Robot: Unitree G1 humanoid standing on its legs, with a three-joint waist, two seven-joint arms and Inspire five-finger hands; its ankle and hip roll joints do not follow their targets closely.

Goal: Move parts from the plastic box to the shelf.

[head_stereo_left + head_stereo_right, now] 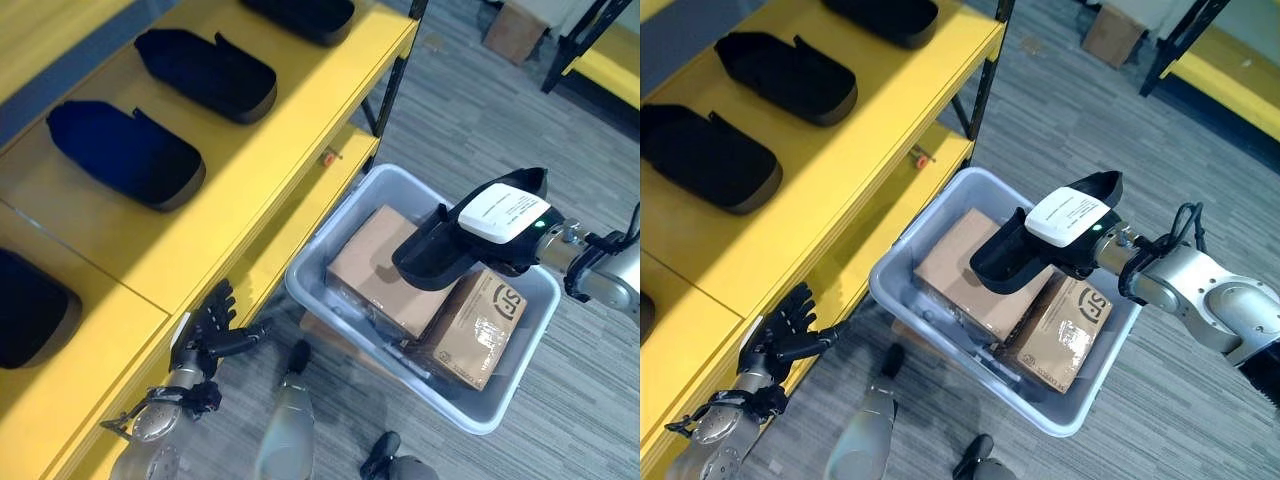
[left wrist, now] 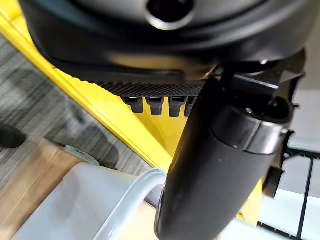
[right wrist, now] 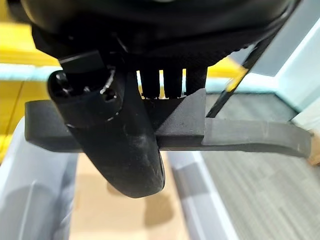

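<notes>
A black moulded part point(image 1: 450, 245) hangs above the grey plastic box point(image 1: 300, 285). My right hand point(image 1: 1095, 250) is shut on it; in the right wrist view the thumb point(image 3: 120, 145) lies across the part point(image 3: 240, 135) and the fingers curl behind it. Two brown cartons point(image 1: 375, 265) point(image 1: 480, 325) lie in the box under the part. Several similar black parts point(image 1: 205, 72) point(image 1: 125, 152) rest on the yellow shelf point(image 1: 250, 170). My left hand point(image 1: 205, 335) is open at the shelf's front edge, holding nothing, its thumb point(image 2: 220, 165) pointing towards the box.
A lower yellow shelf board point(image 1: 300, 215) runs beside the box. Flat cardboard point(image 1: 330, 335) lies under the box on the grey carpet. A second yellow rack point(image 1: 605, 65) and a small carton point(image 1: 515, 30) stand at the far right.
</notes>
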